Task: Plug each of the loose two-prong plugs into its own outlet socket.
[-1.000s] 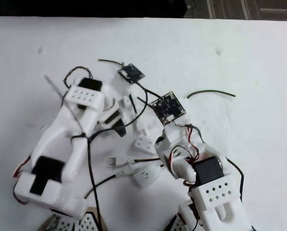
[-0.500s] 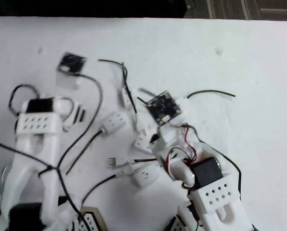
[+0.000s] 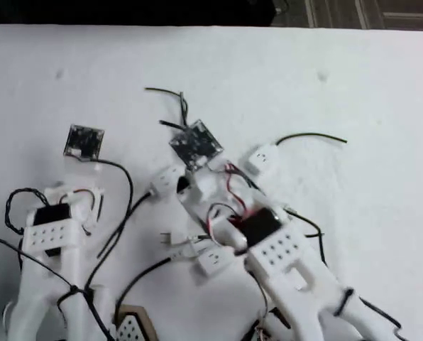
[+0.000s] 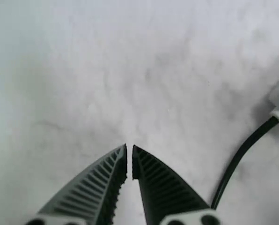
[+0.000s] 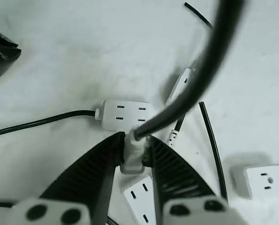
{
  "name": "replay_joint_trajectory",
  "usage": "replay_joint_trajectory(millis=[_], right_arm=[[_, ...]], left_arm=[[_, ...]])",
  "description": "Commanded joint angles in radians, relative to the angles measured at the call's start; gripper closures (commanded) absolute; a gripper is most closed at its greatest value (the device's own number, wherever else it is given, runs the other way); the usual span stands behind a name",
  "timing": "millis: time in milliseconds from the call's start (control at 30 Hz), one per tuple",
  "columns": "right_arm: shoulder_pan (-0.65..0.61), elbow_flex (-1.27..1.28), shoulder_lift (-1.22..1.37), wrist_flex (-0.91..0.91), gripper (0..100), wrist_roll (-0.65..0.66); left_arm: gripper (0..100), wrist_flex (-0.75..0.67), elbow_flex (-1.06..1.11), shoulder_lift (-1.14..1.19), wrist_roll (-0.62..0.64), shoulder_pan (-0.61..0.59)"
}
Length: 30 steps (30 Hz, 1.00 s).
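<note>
Left gripper (image 4: 129, 149) hung over the bare white table (image 4: 106, 70) with its two ridged black fingers (image 4: 102, 183) pressed almost together and nothing between them. A thin black cord (image 4: 240, 152) lay just beside it. Further right, a loose white plug with two bare metal prongs (image 3: 170, 239) lay flat on the table, not yet in any socket. Next came the right gripper (image 5: 134, 139), squeezed tight on another small white two-prong plug (image 5: 131, 161), which it held by the plastic body, with a black cord (image 5: 195, 79) running up from it. A white plastic outlet block (image 5: 123, 116) lay just past the fingertips, slots facing up. The held plug looked light and hard, maybe a little slippery. Its body seemed the best place to pinch, since thin prongs could bend. The springy cord would likely tug it sideways.
</note>
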Motion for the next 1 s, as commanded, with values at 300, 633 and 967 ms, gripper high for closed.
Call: replay_joint_trajectory(millis=[300,633,967], right_arm=[[-0.03,-0.049,0.328,-0.403,98.1,0.0],[-0.007,-0.051,0.515,-0.575,98.1,0.097],[0.042,-0.107,0.611,-0.633,98.1,0.098]], left_arm=[[95,-0.025,0.011,-0.028,-0.009,-0.013],[95,-0.025,0.012,-0.028,-0.011,-0.015],[95,-0.025,0.012,-0.028,-0.011,-0.038]])
